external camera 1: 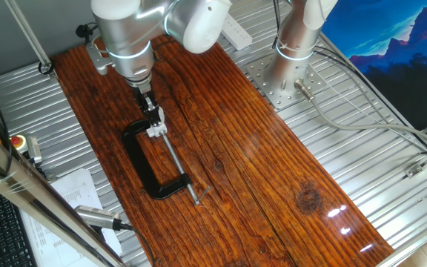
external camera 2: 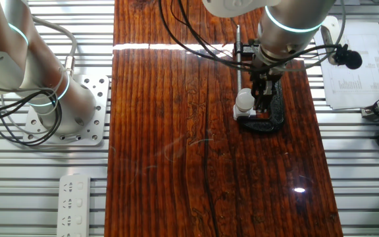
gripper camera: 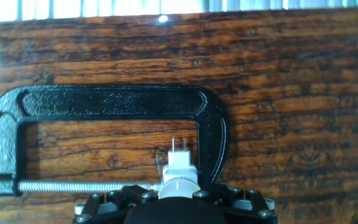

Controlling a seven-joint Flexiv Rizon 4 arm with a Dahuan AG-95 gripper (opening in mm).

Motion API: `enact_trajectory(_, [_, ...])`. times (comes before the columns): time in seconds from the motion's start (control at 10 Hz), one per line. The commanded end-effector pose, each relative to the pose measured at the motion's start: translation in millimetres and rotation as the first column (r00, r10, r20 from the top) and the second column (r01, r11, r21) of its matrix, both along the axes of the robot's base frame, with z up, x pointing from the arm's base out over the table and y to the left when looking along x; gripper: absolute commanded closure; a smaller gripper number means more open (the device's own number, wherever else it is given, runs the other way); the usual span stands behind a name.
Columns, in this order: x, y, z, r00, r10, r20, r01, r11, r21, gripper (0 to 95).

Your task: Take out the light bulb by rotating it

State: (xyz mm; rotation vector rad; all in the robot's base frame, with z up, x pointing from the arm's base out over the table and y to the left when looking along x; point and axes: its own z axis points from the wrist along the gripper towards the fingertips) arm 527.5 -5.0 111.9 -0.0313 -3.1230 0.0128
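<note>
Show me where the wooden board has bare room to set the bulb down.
Free: the wide stretch of the wooden board between the black clamp and the board's far long edge, and beyond the screw's tip. Crowded: around the gripper, the bulb and the clamp.

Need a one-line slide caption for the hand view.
Gripper at the light bulb, black C-clamp lying on the wooden board.

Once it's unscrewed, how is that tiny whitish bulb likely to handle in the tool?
The tiny whitish rounded light bulb looks smooth, so it may slip in the tool. Being round, it would probably roll on the glossy wooden board if dropped. It is likely light and fragile.
</note>
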Motion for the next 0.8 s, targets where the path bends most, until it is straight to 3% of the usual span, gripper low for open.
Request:
enact_trajectory(0.1, [-4.0,0.6,-1.5,0.999,-0.045,-0.016,0.045,0.999,-0.002,38.0])
enact_trajectory(0.8, [-8.1,0.0,-3.5,0.997,-0.065,-0.028,0.065,0.998,-0.006,38.0])
